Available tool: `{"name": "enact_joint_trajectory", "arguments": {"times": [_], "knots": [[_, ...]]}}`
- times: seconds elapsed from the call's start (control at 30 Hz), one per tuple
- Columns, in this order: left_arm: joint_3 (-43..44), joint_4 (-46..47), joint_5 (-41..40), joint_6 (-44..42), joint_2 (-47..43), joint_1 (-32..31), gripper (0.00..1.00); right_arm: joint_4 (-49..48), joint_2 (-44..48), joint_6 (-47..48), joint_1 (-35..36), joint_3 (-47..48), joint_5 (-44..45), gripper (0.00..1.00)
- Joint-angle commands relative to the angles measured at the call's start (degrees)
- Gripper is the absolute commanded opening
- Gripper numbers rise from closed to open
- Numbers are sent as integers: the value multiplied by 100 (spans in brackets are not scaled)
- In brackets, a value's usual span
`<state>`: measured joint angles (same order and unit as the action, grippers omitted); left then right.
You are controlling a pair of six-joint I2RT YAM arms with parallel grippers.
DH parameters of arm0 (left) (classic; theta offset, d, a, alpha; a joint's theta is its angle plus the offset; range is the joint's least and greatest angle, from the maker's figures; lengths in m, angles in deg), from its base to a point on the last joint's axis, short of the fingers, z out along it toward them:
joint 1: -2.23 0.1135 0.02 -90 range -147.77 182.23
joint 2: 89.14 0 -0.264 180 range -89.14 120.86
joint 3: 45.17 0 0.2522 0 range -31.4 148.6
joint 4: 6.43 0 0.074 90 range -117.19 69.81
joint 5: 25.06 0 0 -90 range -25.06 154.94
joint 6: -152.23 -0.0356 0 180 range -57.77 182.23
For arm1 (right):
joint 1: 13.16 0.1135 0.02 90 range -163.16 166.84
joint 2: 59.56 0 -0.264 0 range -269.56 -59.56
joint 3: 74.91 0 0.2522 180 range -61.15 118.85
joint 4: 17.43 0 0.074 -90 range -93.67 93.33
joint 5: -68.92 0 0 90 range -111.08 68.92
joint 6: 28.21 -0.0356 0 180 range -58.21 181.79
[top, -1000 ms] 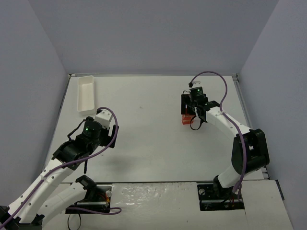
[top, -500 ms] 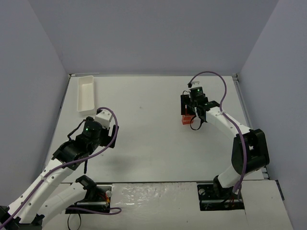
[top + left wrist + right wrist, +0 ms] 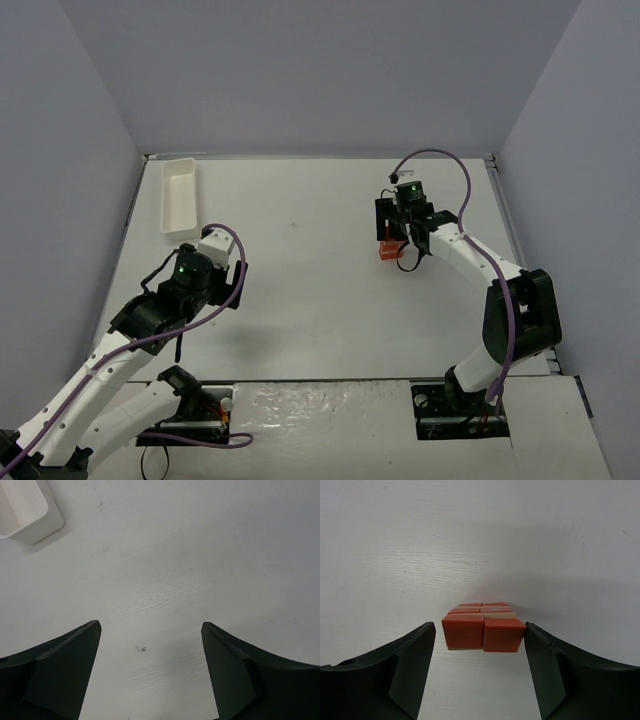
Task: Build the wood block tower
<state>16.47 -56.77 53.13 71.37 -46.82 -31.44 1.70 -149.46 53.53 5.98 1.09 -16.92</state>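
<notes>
Hovering low over the table [image 3: 300, 300], my right gripper [image 3: 480, 630] straddles the wood block tower [image 3: 483, 628]. It is released, with one black finger on each side of the stack. In the right wrist view a sliver of bare table shows between the finger on that view's left and the nearest red cube. On the other side the finger stands right against the block, and I cannot tell whether it touches. The tower rests on the table with its shadow under it.

Its near face is two red cubes side by side. A pale tan piece sits just behind the right-hand one, with more red cubes behind that. A thin tan edge peeks out under the left-hand cube.

From the top camera the tower is a small red spot on the right half of the table, roughly midway between the near and far edges. My right arm reaches out over it from the near right corner.

My left gripper [image 3: 150, 630] is released too, its fingers spread wide over bare table. It hangs above the left half of the table, near the left edge and well apart from the tower. A long white tray [image 3: 180, 194] lies along the left edge in the far left corner. The near end of the tray shows at the top left of the left wrist view.
</notes>
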Motion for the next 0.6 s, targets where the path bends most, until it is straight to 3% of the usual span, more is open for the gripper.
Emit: {"name": "enact_joint_trajectory", "arguments": {"times": [0.0, 0.33, 0.57], "knots": [[187, 292, 39, -56, 39, 36, 79, -236, 54, 85, -33, 49, 38, 69], [198, 292, 39, -56, 63, 36, 79, -212, 604, 123, -39, 119, 85, 74], [201, 295, -57, -61, 35, 45, 79, -143, 1694, 183, -128, 115, 259, 82]]}}
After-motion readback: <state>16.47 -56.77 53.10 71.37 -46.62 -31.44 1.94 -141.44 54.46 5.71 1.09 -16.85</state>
